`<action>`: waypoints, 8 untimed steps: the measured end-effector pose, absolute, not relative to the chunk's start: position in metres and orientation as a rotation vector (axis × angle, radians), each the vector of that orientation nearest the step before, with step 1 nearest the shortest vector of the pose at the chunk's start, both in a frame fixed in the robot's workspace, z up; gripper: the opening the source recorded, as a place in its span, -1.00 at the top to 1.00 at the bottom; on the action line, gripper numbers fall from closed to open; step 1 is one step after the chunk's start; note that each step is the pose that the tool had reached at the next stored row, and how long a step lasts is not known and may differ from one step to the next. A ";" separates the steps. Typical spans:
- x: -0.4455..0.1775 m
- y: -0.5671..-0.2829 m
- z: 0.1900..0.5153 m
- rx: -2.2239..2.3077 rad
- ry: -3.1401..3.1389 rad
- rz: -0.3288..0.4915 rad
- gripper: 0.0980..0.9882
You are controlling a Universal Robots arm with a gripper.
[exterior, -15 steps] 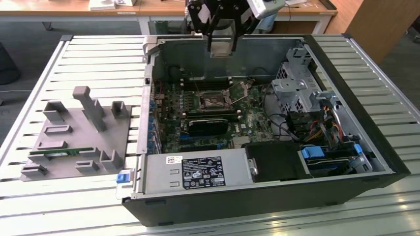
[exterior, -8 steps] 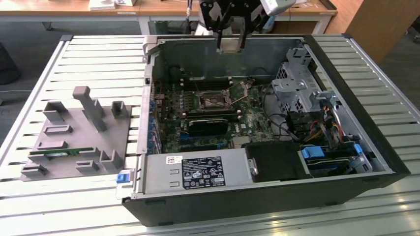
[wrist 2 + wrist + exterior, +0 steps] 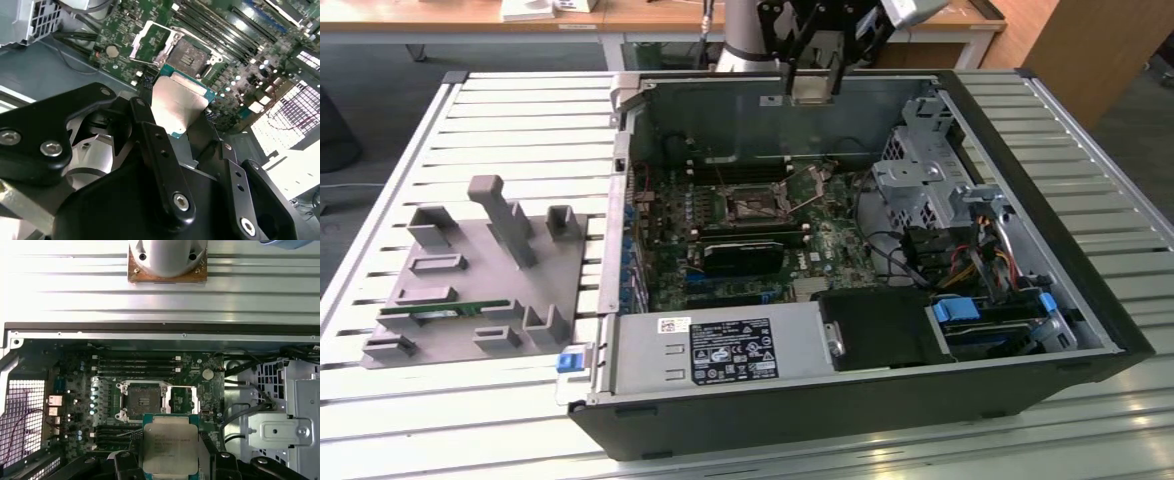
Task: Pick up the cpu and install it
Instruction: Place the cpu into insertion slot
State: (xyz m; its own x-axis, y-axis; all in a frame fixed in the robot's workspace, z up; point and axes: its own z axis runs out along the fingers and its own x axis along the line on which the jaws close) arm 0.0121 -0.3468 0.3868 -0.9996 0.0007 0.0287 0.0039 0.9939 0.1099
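Observation:
The cpu (image 3: 170, 442), a flat square chip with a silver-grey top and a thin green rim, is held between my gripper's black fingers (image 3: 124, 464). In the exterior view my gripper (image 3: 811, 88) hangs above the far wall of the open computer case (image 3: 1067, 300), shut on the cpu (image 3: 810, 86). The empty socket (image 3: 141, 400) lies on the motherboard below, its metal retention frame (image 3: 182, 399) folded open beside it. The second wrist view shows the cpu (image 3: 177, 102) tilted just short of the socket (image 3: 187, 55), and still well above the board.
A grey fixture plate (image 3: 467, 280) with upright posts lies on the slatted table at the exterior view's left, a green memory stick (image 3: 447, 312) resting on it. Inside the case are a black block (image 3: 744, 255), the power supply (image 3: 720, 350), a metal drive cage (image 3: 921, 180) and cables.

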 end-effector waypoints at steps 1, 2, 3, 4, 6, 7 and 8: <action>0.013 -0.347 0.387 -0.004 -3.109 -0.170 0.03; 0.013 -0.347 0.387 -0.005 -3.109 -0.169 0.03; 0.014 -0.347 0.387 -0.006 -3.109 -0.168 0.03; 0.015 -0.347 0.387 -0.007 -3.109 -0.167 0.03; 0.017 -0.347 0.387 -0.021 -3.110 -0.158 0.03; 0.017 -0.347 0.386 -0.066 -3.111 -0.155 0.03; 0.017 -0.347 0.386 -0.092 -3.111 -0.154 0.03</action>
